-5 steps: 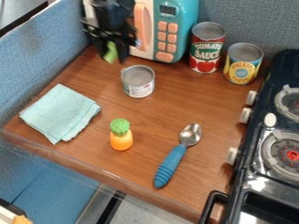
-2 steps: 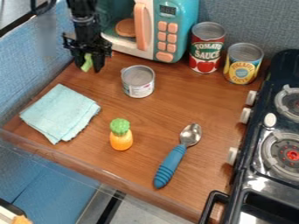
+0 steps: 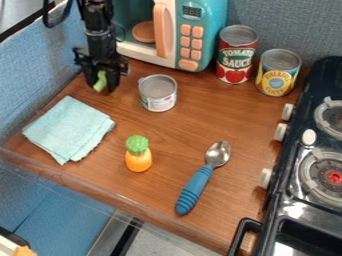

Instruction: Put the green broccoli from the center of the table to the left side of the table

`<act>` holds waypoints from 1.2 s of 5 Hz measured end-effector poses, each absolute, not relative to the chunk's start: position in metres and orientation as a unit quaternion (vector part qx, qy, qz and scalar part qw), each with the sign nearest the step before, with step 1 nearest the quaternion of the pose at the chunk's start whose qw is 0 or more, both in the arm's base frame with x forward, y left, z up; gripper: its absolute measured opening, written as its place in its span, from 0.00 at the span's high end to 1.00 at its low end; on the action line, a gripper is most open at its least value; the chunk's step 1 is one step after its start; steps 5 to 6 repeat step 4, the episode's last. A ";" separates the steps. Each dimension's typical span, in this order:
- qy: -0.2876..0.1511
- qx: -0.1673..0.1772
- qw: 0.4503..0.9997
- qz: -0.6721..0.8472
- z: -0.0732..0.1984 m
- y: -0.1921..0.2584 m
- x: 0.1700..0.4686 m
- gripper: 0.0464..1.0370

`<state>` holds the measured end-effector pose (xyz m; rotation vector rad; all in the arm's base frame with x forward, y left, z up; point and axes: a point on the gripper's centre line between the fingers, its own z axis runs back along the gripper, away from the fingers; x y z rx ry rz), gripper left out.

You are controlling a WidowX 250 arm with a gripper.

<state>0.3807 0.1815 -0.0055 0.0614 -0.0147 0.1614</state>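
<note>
- A blue cloth (image 3: 69,130) lies on the left of the tabletop (image 3: 167,145).
- Behind it, the gripper (image 3: 101,86) is holding the green broccoli (image 3: 100,81) in its low end.
- An orange toy with a green top (image 3: 138,154) stands near the cloth.
- A small can (image 3: 158,93) stands close to the gripper, on its right.
- Next are a toy microwave (image 3: 190,35), spoon (image 3: 195,186), red can (image 3: 236,55), yellow can (image 3: 278,74) and stove (image 3: 304,200).

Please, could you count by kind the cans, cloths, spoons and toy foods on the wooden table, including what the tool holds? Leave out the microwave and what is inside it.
Cans: 3 (red can, yellow can, small silver can)
Cloths: 1 (light blue cloth)
Spoons: 1 (blue-handled spoon)
Toy foods: 2 (orange toy with green top, green broccoli in the tool)
Total: 7
</note>
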 end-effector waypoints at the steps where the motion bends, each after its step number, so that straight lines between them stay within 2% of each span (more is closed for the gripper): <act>1: -0.001 0.021 0.997 0.077 -0.006 0.178 0.379 0.12; 2: -0.033 0.021 0.996 0.076 0.026 0.177 0.384 0.03; 3: -0.061 0.021 0.995 0.070 0.056 0.172 0.381 0.04; 4: -0.064 0.016 0.995 0.070 0.068 0.173 0.364 0.04; 6: -0.064 0.016 0.995 0.070 0.068 0.173 0.364 0.04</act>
